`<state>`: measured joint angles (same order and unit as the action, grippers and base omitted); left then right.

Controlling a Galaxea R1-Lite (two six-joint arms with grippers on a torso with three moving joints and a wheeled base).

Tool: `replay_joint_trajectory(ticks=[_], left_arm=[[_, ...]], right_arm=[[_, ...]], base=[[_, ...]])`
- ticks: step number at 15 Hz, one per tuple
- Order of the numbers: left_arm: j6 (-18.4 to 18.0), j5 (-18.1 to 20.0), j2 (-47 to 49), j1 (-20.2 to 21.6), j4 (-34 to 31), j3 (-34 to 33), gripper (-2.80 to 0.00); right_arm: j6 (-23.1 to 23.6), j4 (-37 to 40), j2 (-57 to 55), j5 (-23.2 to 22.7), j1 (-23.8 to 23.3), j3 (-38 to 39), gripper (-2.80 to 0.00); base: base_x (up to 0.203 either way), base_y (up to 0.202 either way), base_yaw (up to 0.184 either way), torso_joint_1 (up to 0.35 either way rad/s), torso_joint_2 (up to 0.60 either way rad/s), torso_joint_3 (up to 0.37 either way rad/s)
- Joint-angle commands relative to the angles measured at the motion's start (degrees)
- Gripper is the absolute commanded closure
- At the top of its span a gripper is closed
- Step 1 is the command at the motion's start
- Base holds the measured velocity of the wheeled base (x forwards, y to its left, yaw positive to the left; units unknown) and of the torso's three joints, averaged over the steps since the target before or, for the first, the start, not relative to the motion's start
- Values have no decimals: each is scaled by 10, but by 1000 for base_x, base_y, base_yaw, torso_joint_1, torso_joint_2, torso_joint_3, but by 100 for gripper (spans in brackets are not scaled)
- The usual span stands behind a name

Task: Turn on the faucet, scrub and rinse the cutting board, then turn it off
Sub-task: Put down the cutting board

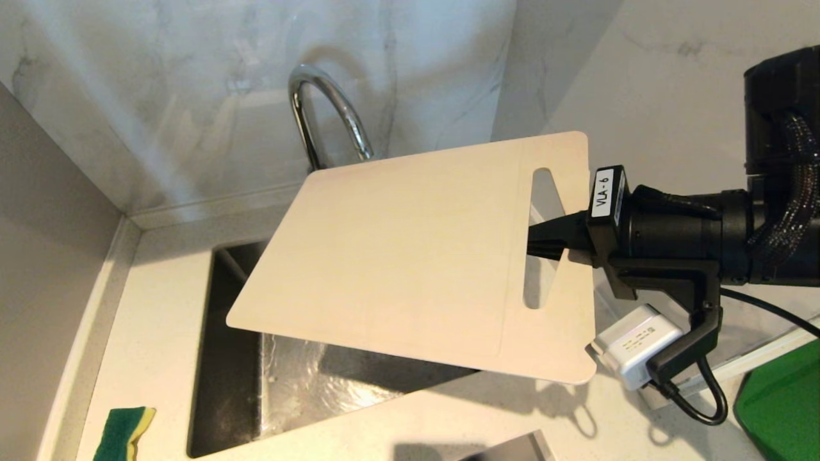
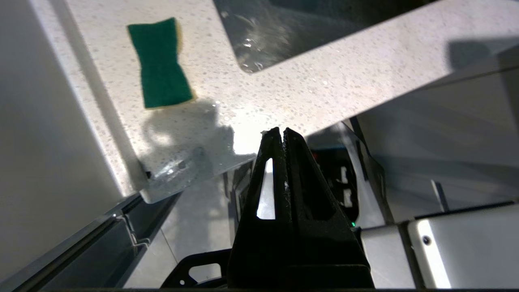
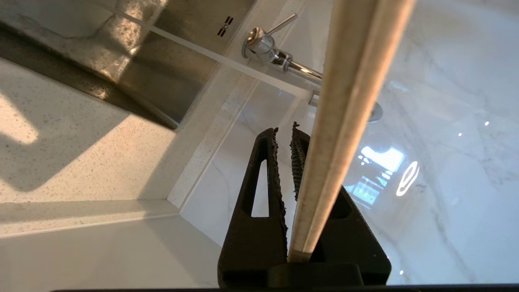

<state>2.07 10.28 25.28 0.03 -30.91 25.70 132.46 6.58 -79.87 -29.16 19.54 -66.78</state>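
Done: our right tool [image 1: 535,240] grips the cutting board [image 1: 410,256] by its slot end, over the sink [image 1: 221,358]; the sink looks wet.
Left: we think rinsing and shutting the faucet [image 1: 330,109] remain.
Left tool [image 2: 282,132]: closed, empty, by the worktop [image 2: 324,81].
Sponge [image 1: 125,434]: lies on the speckled worktop.
Room: marble walls.

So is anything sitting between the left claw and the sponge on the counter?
Nothing visible. In the left wrist view the shut left claw hangs off the counter's front edge, and only bare wet counter lies between it and the sponge. The cutting board is held up over the sink by the right claw.
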Motion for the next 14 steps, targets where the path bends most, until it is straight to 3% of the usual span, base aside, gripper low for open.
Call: replay_joint_trajectory(ticks=[1,4,7,8,11,14], left_arm=[[-12,-2,-85,35,-2,-31,0],[-20,-7,-92,46,55,-73,0],[-63,64,-88,43,81,-80,0],[-66,70,-77,41,82,-81,0],[-66,70,-74,-8,89,-86,0],[-65,59,-125,-11,89,-109,0]], right_arm=[[8,0,4,-1,0,7,0],[8,0,12,-1,-6,15,0],[8,0,17,-1,-7,19,0],[8,0,19,-1,-10,22,0],[7,0,20,-1,-12,25,0],[8,0,19,-1,-13,26,0]], base=[[0,0,0,0,0,0],[0,0,0,0,0,0],[0,0,0,0,0,0],[0,0,0,0,0,0],[0,0,0,0,0,0],[0,0,0,0,0,0]])
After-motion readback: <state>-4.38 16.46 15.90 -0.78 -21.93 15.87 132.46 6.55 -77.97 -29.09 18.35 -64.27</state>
